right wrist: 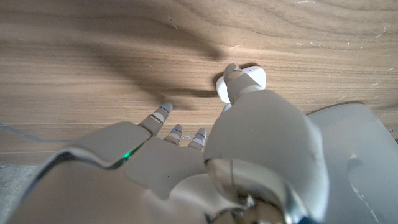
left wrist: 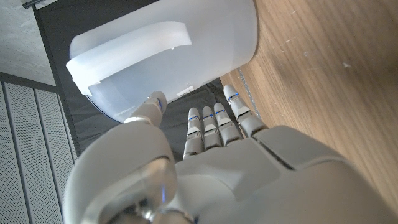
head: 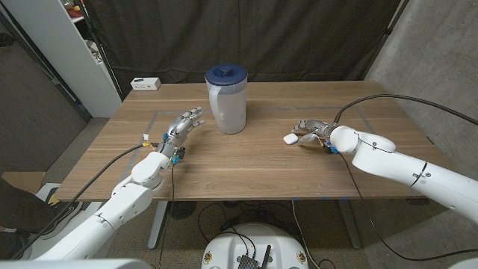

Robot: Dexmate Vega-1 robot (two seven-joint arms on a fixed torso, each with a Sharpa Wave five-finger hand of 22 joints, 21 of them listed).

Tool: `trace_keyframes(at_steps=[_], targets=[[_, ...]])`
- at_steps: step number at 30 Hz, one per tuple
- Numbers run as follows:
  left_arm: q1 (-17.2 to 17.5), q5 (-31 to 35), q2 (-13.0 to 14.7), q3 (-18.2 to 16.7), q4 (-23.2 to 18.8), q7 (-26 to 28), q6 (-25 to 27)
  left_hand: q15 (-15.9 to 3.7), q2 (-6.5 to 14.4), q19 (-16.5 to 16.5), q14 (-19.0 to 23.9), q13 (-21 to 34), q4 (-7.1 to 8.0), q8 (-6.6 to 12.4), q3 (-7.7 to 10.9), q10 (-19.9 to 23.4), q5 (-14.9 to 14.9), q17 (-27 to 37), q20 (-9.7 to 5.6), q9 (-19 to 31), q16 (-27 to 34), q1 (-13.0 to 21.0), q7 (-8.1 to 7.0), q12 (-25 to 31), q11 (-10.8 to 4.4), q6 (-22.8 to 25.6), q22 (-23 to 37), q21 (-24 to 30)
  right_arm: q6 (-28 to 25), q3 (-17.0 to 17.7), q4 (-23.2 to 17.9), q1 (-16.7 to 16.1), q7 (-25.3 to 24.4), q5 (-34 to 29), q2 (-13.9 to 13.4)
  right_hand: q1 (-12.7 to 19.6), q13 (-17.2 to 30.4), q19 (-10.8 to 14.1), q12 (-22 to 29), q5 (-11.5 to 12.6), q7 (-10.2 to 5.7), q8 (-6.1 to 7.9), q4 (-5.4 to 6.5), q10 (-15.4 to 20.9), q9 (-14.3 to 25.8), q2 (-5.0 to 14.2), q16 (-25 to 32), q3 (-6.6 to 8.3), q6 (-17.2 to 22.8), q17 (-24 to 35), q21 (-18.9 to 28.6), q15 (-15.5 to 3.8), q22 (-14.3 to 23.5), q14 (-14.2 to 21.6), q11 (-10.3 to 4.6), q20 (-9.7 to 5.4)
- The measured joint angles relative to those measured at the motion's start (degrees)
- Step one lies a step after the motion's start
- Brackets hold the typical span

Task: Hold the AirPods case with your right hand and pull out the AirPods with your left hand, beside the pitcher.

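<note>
The right wrist view alone shows the right hand's point(right wrist: 249, 155) thumb touching the AirPods case point(right wrist: 252, 78), fingers spread, while the left hand point(head: 181, 128) hangs open-fingered left of the pitcher point(head: 227, 99).

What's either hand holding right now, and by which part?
Nothing is held. The right hand is beside the AirPods case, a fingertip at its edge, no grasp. The left hand is open by the pitcher.

Left hand point(head: 182, 127) reaches forward with fingers point(left wrist: 214, 124) extended; right hand point(head: 312, 131) hangs low, fingers apart.
</note>
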Motion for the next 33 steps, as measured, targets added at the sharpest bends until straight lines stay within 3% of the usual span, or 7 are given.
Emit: trace_keyframes(at_steps=[16,33], targets=[[1.00,0.12,0.04,-0.17,-0.76,0.52,-0.07,0.00,0.00,0.00,0.00,0.26,0.01,0.00,0.01,0.00,0.00,-0.01,0.00,0.29,0.00,0.00,-0.32,0.20,0.00,0.31,0.00,-0.44,-0.01,-2.26,0.89,2.76,5.46,-4.18,0.65,0.78,0.27,-0.21,0.00,1.10,0.06,-0.72,0.08,0.19,-0.56,0.78,0.00,0.99,0.30,-0.01,0.00,0.00,0.00,0.00,0.19,-0.21],[2.04,0.04,-0.48,-0.26,-0.93,0.75,-0.97,-0.22,0.00,0.00,0.22,0.53,-0.24,0.00,0.26,0.52,0.00,-0.01,0.00,0.28,0.23,0.00,-0.31,0.41,-0.52,0.93,-0.01,-0.88,5.59,-0.42,0.64,1.08,5.35,-5.52,0.44,2.60,0.53,0.34,0.00,1.10,-0.03,-1.34,-0.03,1.83,-0.77,1.96,0.77,1.72,2.02,0.26,0.00,-0.01,0.00,0.42,-0.82,-0.76]])
